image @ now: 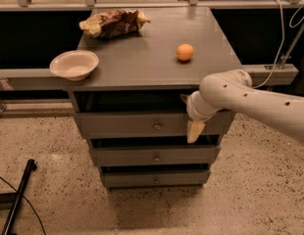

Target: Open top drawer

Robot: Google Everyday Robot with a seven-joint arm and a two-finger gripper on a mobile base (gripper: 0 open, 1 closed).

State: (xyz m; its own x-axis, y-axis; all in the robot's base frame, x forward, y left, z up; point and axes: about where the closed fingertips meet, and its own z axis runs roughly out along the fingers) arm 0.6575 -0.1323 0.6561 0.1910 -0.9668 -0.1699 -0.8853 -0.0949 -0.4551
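- Top drawer [122, 125]: grey wooden front, the widest and tallest of three, with a small round metal knob [157, 126] at its centre. It sits at mid-frame, directly under the grey cabinet top [142, 62]. A dark band of shadow runs between the front's upper edge and the top.
- Two lower grey drawers [127, 156]: shorter fronts stacked beneath, each with a central knob and each stepping narrower toward the floor.
- Gripper [189, 118]: on a white, perforated arm that enters from the right edge of the frame. It lies across the right part of the top drawer's front, right of the knob and apart from it. One cream finger [195, 131] points down past the front's lower edge, and a darker tip shows near the shadow band above. The fingers seem spread, with nothing between them.
- On the cabinet top: a shallow white bowl [73, 65] at the left edge, a crumpled brown-and-yellow bag [113, 23] at the back, and a small orange ball [185, 52] toward the right, all well apart.
- Open room: speckled stone floor [93, 204] lies bare before the drawer fronts, and a black pole [17, 199] lies in the lower left corner.
- Right edge: a grey rail [269, 72] meets the cabinet's side, and a white cable [284, 28] hangs at upper right.
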